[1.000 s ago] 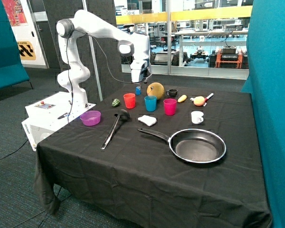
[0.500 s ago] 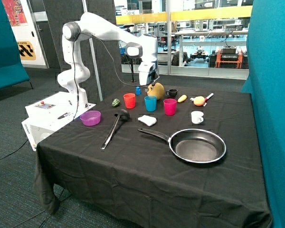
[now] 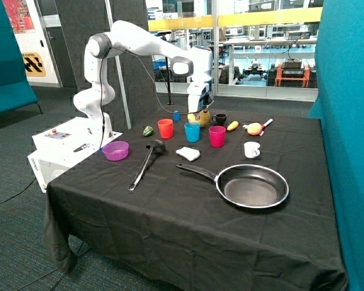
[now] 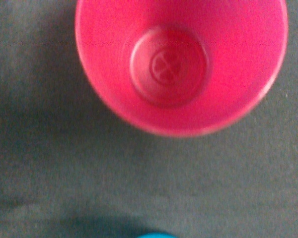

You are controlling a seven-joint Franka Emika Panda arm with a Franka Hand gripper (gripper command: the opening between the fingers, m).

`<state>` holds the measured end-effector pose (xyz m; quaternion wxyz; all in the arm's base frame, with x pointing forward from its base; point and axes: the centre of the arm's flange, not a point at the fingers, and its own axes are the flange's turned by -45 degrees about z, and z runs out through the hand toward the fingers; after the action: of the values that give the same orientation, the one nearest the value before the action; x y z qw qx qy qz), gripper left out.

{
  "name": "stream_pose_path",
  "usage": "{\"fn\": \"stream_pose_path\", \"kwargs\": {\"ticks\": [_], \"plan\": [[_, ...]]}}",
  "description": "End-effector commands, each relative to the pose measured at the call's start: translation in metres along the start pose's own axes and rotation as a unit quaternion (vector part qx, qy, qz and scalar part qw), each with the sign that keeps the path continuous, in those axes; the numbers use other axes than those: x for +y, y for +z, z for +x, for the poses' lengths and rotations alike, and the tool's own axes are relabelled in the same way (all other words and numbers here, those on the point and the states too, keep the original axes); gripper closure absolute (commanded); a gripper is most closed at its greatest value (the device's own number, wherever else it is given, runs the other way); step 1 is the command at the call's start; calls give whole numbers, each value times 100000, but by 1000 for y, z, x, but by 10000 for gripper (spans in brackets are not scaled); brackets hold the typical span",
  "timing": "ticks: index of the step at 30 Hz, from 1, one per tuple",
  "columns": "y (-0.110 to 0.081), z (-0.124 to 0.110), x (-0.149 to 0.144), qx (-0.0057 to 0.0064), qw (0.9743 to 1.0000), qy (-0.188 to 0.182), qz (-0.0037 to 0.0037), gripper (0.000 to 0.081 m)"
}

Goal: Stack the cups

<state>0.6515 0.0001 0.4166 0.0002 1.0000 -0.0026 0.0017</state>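
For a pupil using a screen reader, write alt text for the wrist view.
Looking straight down into an empty magenta-pink plastic tumbler standing upright on black tablecloth, a moulded crossed circle at its bottom. A sliver of the blue plastic tumbler's rim shows at the frame's edge, apart from it.

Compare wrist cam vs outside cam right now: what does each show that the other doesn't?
Wrist view only: the inside of the pink cup, empty, with a moulded circle on its base.

Outside view only: the arm, with the gripper above the table behind the blue and pink cups; the red cup; the frying pan, ladle, purple bowl and white mug. All three cups stand apart, none stacked.

Both: the pink cup, the blue cup (a mere sliver at the wrist view's edge) and the black tablecloth.
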Motion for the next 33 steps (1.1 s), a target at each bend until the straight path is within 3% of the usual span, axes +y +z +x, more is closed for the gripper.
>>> {"fn": "stream_pose_path", "kwargs": {"ticks": [1, 10, 19, 33], "plan": [[5, 24, 1, -168, 99989, 1463, 12, 558], [8, 35, 6, -168, 99994, 1123, 13, 554], [11, 38, 5, -168, 99999, 395, 14, 473], [31, 46, 3, -167, 99993, -1211, 17, 450]]}}
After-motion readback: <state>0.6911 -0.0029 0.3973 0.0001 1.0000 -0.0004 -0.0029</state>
